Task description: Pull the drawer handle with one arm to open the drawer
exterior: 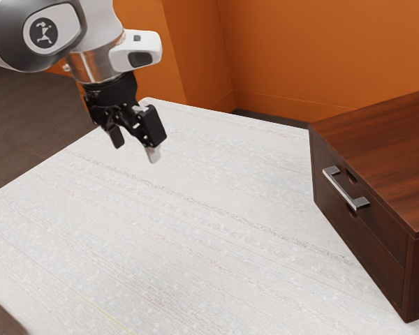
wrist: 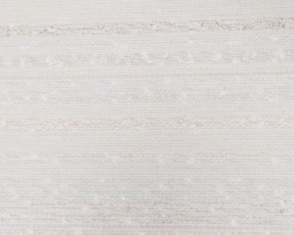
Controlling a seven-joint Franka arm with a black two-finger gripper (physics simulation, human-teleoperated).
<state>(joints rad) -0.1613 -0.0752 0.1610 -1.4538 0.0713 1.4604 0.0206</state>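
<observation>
**A long reach to a thin handle, with plenty of room to miss**

The black two-finger gripper hung in the upper left of the exterior view, above the white textured table. Its fingers were apart and nothing lay between them. The dark wooden cabinet sat at the right edge of that view. A silver bar handle stood off the upper drawer front, which looked flush with the cabinet face, so the drawer read as closed. Gripper and handle were well apart, with bare tabletop between them. The wrist view looked down on the table's weave under the hand.

The main risk seemed to lie in the approach. The bar ran slantwise across the frame, and the fingers would have had to straddle it. A hand not turned to match could have driven a fingertip into the bar or the drawer front. The gap behind the bar looked narrow, so a finger pushed in too deep might have jammed against the wood.

A shallow or off-centre grip on smooth metal could have slipped once the pull began. A pull off the drawer's line of travel might have bound the drawer. It might also have dragged the whole cabinet across the table, since nothing showed whether the cabinet was fixed.
</observation>
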